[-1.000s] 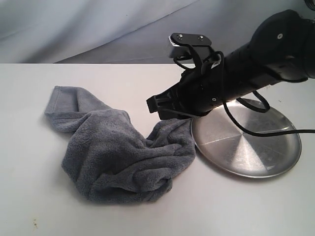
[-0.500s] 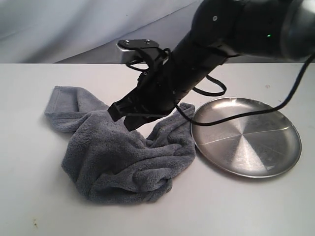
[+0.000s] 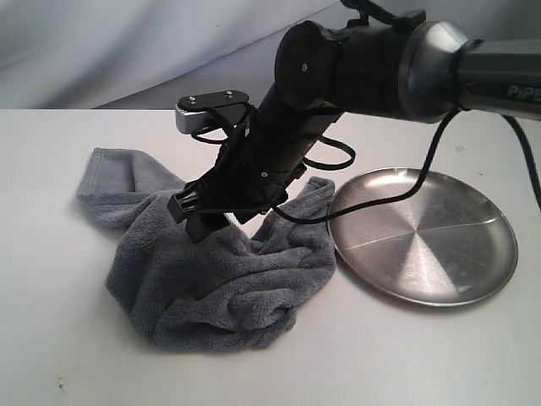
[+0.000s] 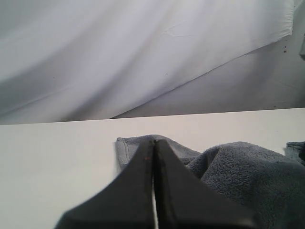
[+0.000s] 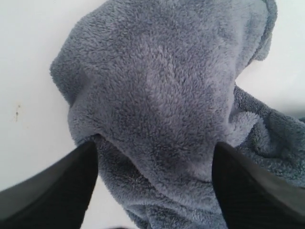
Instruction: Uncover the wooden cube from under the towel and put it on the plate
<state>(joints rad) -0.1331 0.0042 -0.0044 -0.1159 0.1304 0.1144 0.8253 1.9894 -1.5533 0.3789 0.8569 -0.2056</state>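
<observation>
Exterior view: right arm slanted down onto the towel, tool spread wide

From the upper right of the frame the right arm (image 3: pixel 372 68) reaches across the middle and slopes down to the left. Its wrist is bent so that the right tool (image 3: pixel 193 222) points down at the upper middle of the towel (image 3: pixel 220 279). A black cable (image 3: pixel 385 201) loops from the arm over the far left edge of the plate (image 3: pixel 439 254). The plate lies bare on the worktop (image 3: pixel 68 338) at the right of the frame, with its left rim just beside the towel's right fold.

In the right wrist view the right tool (image 5: pixel 155 152) is spread wide. Its two dark fingers (image 5: pixel 52 186) stand on either side of a raised hump of the towel (image 5: pixel 157 86), with fluffy cloth filling the gap between them.

In the left wrist view the left tool (image 4: pixel 154 152) has its fingers pressed together with nothing between them. It points level toward the towel (image 4: pixel 238 171), which lies at the lower right of that frame before a pale draped backdrop (image 4: pixel 119 47).

The towel lies bunched in a heap left of centre, one hemmed corner stretching to the upper left. The wooden cube shows in none of the views, so I cannot tell where it lies.
</observation>
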